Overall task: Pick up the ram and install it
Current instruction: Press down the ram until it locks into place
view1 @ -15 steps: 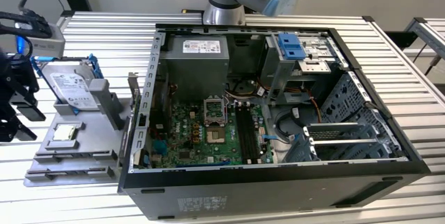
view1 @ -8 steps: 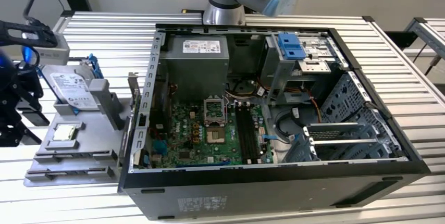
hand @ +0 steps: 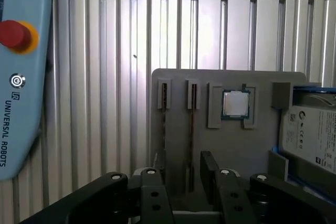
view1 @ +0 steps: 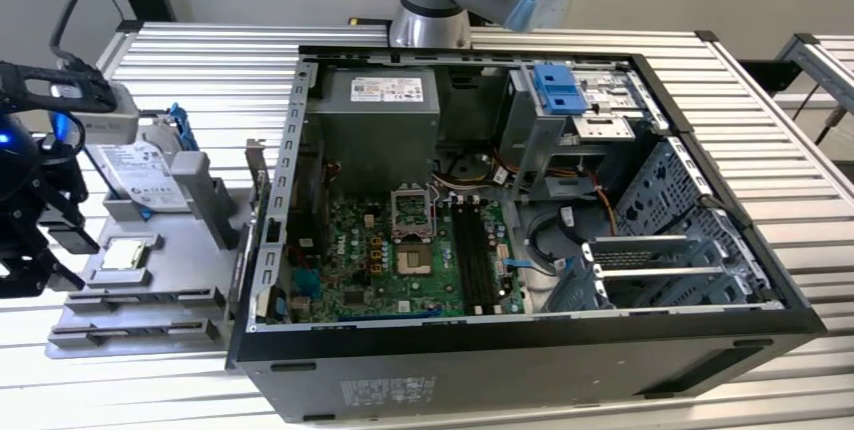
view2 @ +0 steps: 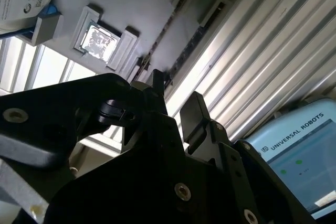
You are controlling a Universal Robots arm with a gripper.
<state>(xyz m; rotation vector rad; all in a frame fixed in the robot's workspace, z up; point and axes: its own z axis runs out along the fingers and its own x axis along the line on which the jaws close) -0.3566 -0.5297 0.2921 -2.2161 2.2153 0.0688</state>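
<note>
Two ram sticks lie in slots of the grey fixture tray (view1: 174,250), one ram stick (hand: 192,129) beside the other (hand: 163,124); both show as dark strips (view2: 195,38) in both wrist views. My gripper (hand: 181,179) hovers open over the tray's ram end, with its fingers (hand: 212,174) either side of the line of one stick and nothing held. In the exterior view the gripper (view1: 47,250) is at the far left, beside the tray. The open computer case (view1: 534,350) shows the motherboard's ram slots (view1: 474,250).
On the tray also sit a processor (hand: 234,103) and a hard drive (hand: 310,135). A teach pendant (hand: 21,77) lies on the slatted table (hand: 105,51) beside the tray. The arm's base (view1: 434,0) stands behind the case.
</note>
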